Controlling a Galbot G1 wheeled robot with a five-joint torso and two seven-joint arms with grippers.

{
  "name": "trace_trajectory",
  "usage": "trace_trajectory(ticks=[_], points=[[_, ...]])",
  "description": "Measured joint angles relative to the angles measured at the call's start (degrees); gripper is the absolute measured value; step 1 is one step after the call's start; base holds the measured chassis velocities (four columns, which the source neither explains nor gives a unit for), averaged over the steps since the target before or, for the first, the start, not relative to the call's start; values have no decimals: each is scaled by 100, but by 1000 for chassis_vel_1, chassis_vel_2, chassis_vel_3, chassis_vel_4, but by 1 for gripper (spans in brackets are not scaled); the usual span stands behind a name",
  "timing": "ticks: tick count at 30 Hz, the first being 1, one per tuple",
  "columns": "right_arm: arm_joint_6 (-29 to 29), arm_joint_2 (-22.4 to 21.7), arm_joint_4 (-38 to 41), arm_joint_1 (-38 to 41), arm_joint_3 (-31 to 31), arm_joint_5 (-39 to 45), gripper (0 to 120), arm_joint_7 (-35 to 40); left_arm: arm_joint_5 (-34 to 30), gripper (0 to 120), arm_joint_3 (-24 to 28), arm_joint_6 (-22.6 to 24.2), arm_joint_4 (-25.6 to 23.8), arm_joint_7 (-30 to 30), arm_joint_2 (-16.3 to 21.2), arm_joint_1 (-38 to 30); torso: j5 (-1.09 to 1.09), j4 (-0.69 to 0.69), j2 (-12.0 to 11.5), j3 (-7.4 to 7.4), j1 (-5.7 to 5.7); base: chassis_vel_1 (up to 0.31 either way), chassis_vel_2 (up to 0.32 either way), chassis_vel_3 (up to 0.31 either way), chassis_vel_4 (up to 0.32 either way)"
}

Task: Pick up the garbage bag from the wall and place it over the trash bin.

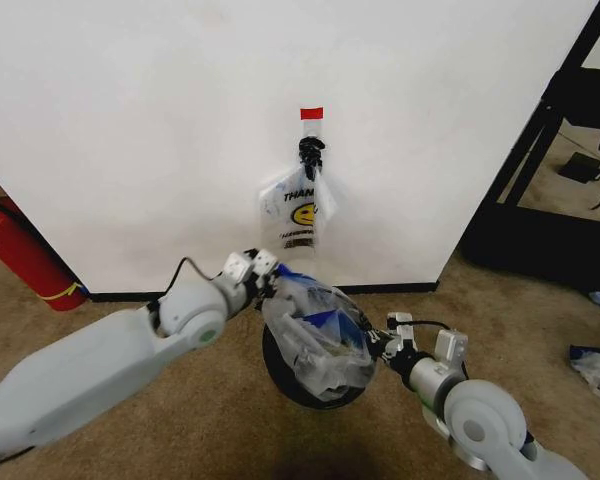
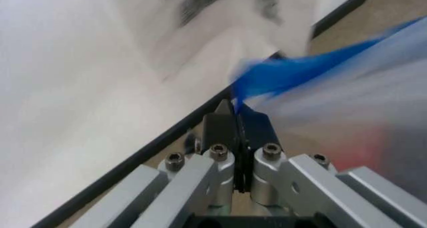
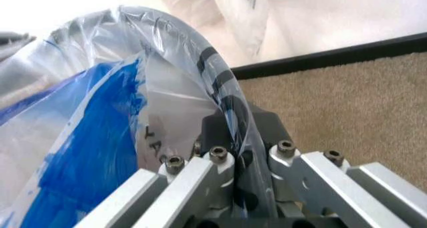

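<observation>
Both grippers clench the garbage bag (image 1: pixel 318 338) over the trash bin (image 1: pixel 280 372) below the wall (image 1: pixel 130 120), the left gripper (image 1: pixel 265 272) at its far rim, the right gripper (image 1: pixel 383 342) opposite.

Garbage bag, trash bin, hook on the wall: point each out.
garbage bag (image 1: pixel 320 335), head view, crinkled plastic middle.
trash bin (image 1: pixel 276 372), head view, dark side showing below the bag.
hook (image 1: pixel 311 152), head view, black body under the red tape.
</observation>
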Motion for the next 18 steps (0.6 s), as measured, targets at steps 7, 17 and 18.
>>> trace_trajectory(ticks=[7,17,18], points=[[115,41,-209,102,11,33,0,28,89,0,-625,-65,-231,88,395,595,2,-1,0,0,0,0,0,0,0],[179,145,-247,174,-21,64,0,121,9,0,-1097,-119,-533,45,541,1144,2,0,0,0,0,0,0,0,0],[183,146,-248,170,-12,63,0,133,0,3,-1168,-106,-553,-3,518,1174,2,0,0,0,0,0,0,0,0]])
